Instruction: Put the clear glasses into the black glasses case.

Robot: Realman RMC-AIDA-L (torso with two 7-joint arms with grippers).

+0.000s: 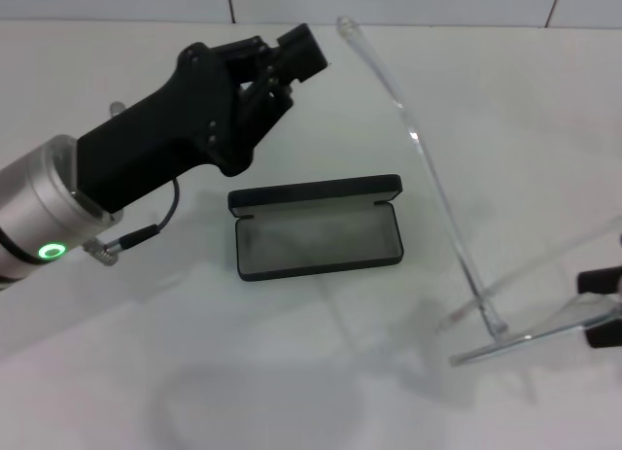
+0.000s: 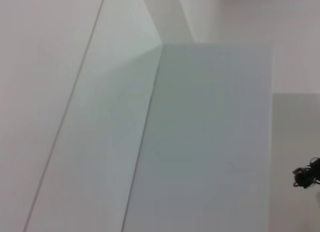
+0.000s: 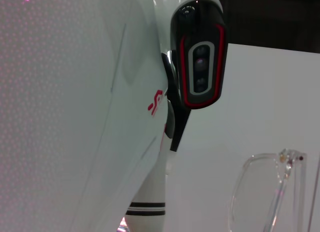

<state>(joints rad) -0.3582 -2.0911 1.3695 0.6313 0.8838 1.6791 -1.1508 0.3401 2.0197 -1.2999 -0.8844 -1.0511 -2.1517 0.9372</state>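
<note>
Clear glasses [image 1: 486, 314] were held off the white table [image 1: 292, 392] at the right edge of the head view, the right gripper [image 1: 601, 309] clamped on the lens end, with only its black fingertips showing. One long transparent arm of the glasses rose up and away toward the far side of the table, and the lens sat tilted high above the tabletop. In the right wrist view the lens and hinge of the glasses [image 3: 272, 192] showed against a white wall, with the robot's head [image 3: 200, 51] behind. The black glasses case [image 1: 316, 226] lay open at the middle of the table, grey lining up, well apart from the glasses. The left gripper [image 1: 287, 66] hovered above and behind the case, its fingers drawn together on nothing.
</note>
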